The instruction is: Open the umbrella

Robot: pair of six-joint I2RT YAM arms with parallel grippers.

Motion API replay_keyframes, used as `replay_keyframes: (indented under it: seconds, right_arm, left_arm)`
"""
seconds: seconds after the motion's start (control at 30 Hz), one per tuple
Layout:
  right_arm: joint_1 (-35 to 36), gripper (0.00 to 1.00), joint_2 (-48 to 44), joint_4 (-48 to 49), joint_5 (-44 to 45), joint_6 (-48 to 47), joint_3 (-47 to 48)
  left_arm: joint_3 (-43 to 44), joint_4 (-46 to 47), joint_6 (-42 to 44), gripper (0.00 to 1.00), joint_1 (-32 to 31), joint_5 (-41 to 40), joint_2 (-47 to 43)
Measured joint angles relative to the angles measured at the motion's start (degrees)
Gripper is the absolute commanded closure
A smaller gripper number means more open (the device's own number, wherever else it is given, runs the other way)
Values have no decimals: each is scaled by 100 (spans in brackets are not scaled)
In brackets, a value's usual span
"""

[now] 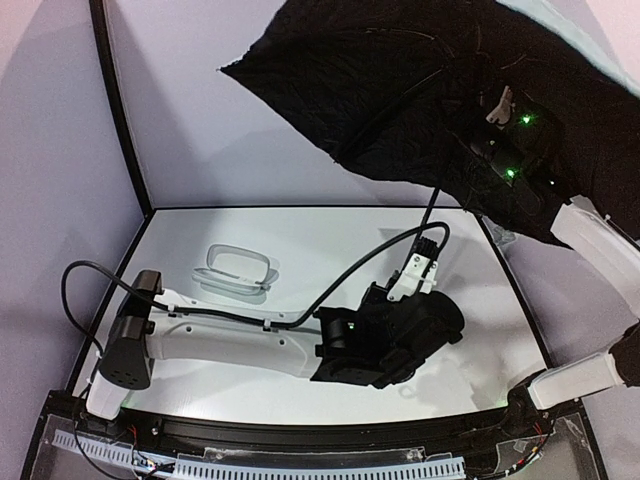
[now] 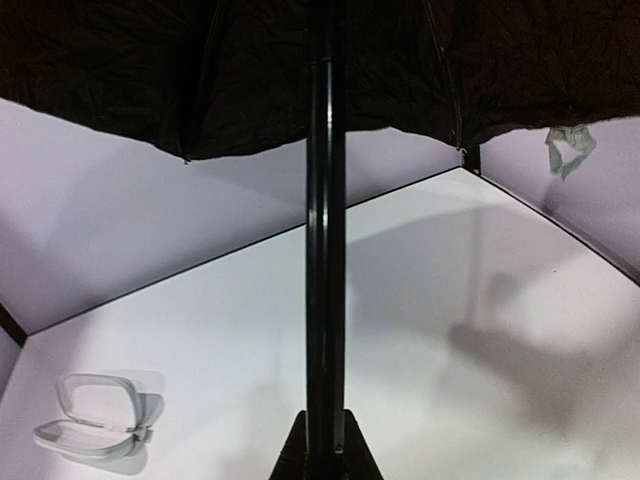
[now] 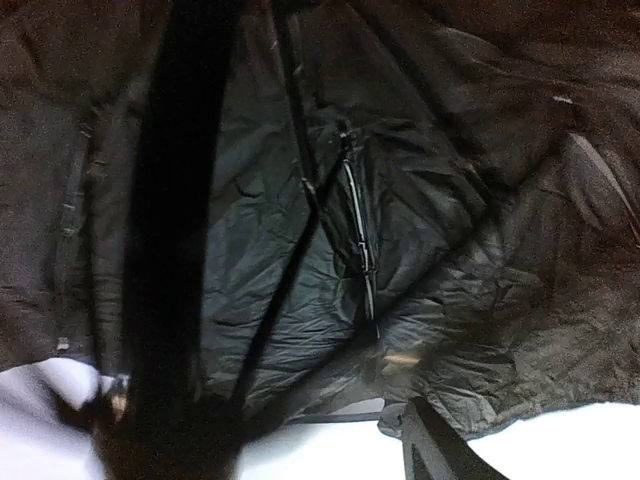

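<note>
umbrella: open. The canopy (image 1: 420,90) is spread in the air over the far right of the table (image 1: 300,230), tilted so its underside faces the top camera.
canopy: the inner side is matte black crinkled fabric with creased panels. The edge is scalloped and comes to a point at far left.
ribs: thin dark metal rods (image 3: 355,230) fan out across the fabric. One carries a lighter jointed section.
shaft: a thin, glossy black tube (image 2: 325,250), stepped where the sections telescope. It runs straight from the left claw up into the canopy.
tab: a small pale mint fabric piece (image 2: 568,150) hangs at the canopy rim on the right of the left wrist view.
left gripper: this claw (image 1: 428,242) is clamped tight on the lower end of the shaft, which stands squarely between its fingers (image 2: 345,450). The arm lies low across the table.
right gripper: this claw (image 1: 500,108) is raised under the canopy. Its fingers (image 3: 170,250) are well apart and motion-blurred, with mostly fabric and ribs behind them. No grip is visible, and I can't tell whether they touch a rib.
storage case: a pale, smooth rounded-oblong shell (image 1: 237,270). It lies on the table left of centre, well apart from the umbrella.
table: flat matte white top with a black rim.
</note>
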Motion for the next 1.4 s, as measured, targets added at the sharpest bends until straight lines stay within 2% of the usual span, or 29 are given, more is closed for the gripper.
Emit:
replay_keyframes:
  seconds: [0.13, 0.23, 0.57, 0.7, 1.0, 1.27, 1.4]
  right_arm:
    - [2, 40, -18, 328, 12, 128, -126]
    - [5, 35, -46, 519, 5, 210, -231]
    - [3, 28, -424, 1364, -623, 511, -1053]
    - [5, 28, -508, 1635, -997, 585, -1213]
    - [5, 33, -741, 2001, -953, 488, -1305]
    - [5, 51, -559, 2041, -476, 260, -1151]
    - [5, 66, -420, 2113, -174, 245, -1103]
  left_arm:
    - [0, -6, 90, 99, -40, -150, 5]
    - [0, -48, 76, 99, -42, -183, 5]
    - [220, -561, -266, 99, -31, -160, 40]
    - [299, -672, -408, 99, -33, -123, 42]
    - [334, -838, -636, 99, -33, 20, 42]
    - [334, -914, -668, 99, -41, 52, 42]
    - [334, -950, -676, 99, -77, 45, 42]
